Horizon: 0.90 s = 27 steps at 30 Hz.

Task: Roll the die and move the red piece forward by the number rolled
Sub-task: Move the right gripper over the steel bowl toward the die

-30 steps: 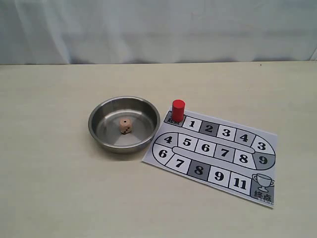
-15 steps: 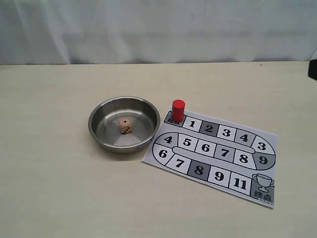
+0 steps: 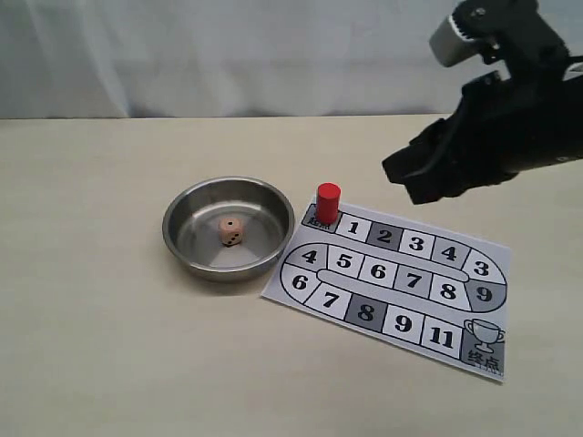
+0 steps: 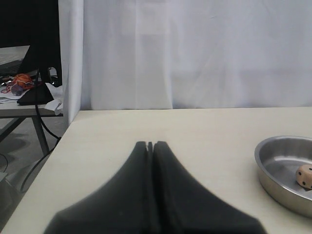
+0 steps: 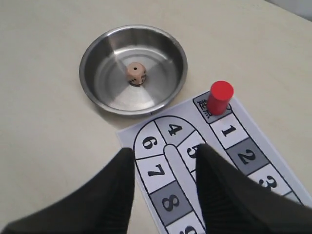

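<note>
1. Exterior view: you have a pale beige worktop [image 3: 91,346] with a white curtain [image 3: 228,55] behind it. The die [image 3: 230,231] lies inside the steel bowl [image 3: 175,228]. Just beside the bowl, the red piece [image 3: 328,201] stands upright on the corner square of the printed board [image 3: 401,273], next to square 1. The black right arm [image 3: 492,137] hangs above the board's far side, apart from the piece. You cannot tell its finger state here.
2. Left wrist view: the left fingers [image 4: 136,195] are pressed together, holding nothing, over bare worktop near its edge. Only here do you see the room past the curtain: a cluttered side table [image 4: 19,87]. Of the task's things, just bowl and die show.
3. Right wrist view: the right fingers [image 5: 112,195] are spread with nothing between them, above squares 5, 6 and 7. You look down on die, bowl, piece and board together.
</note>
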{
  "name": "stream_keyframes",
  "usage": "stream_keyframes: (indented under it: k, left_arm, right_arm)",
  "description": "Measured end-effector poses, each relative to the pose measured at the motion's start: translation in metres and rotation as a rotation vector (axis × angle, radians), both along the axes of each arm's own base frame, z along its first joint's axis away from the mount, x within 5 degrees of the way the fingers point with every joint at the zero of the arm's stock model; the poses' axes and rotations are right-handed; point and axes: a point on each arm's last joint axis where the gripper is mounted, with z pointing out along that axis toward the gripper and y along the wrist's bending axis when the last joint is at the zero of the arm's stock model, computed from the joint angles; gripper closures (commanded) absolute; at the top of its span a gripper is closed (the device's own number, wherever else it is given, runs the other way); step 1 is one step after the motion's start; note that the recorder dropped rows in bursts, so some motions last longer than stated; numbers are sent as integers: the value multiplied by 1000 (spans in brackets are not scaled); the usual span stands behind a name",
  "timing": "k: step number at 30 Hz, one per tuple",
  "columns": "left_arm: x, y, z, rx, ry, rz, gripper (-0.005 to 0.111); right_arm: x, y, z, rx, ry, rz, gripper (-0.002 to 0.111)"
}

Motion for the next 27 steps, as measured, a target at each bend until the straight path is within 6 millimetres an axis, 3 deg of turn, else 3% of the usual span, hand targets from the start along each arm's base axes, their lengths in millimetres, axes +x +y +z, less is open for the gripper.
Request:
stream_keyframes:
  k: [2, 8, 17, 27]
  left_arm:
    - [0, 0, 0, 0, 0, 0, 107]
    - [0, 0, 0, 0, 0, 0, 107]
    - [0, 0, 0, 0, 0, 0, 107]
    - [0, 0, 0, 0, 0, 0, 107]
  right_arm:
    - [7, 9, -1, -3, 9, 20, 69]
    - [27, 42, -5, 16, 53, 58, 50]
    - [66, 95, -27, 30, 135, 85, 51]
    - [106, 128, -62, 28, 224, 48, 51]
